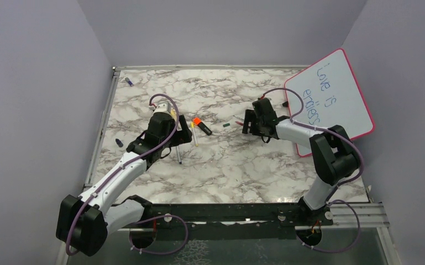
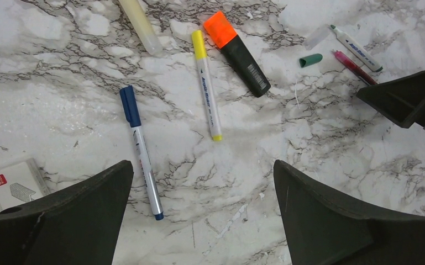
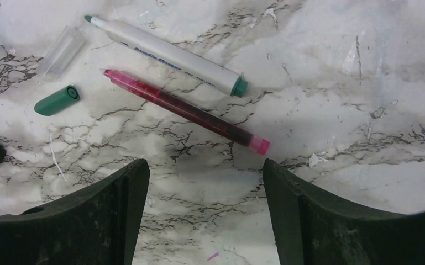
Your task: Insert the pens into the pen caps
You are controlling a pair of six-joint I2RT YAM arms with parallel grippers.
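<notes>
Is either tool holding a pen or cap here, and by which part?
Nothing is held. The left tool is open above the blue pen and yellow pen; the right tool is open above the red pen. All lie on the table.

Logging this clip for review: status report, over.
Left pincer open, empty, over capped blue pen. Right pincer open, empty, over uncapped red pen and green pen; green cap loose alongside. Nothing blocking.

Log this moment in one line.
left gripper: open, empty | right gripper: open, empty | green cap: loose | green pen, red pen: uncapped
</notes>
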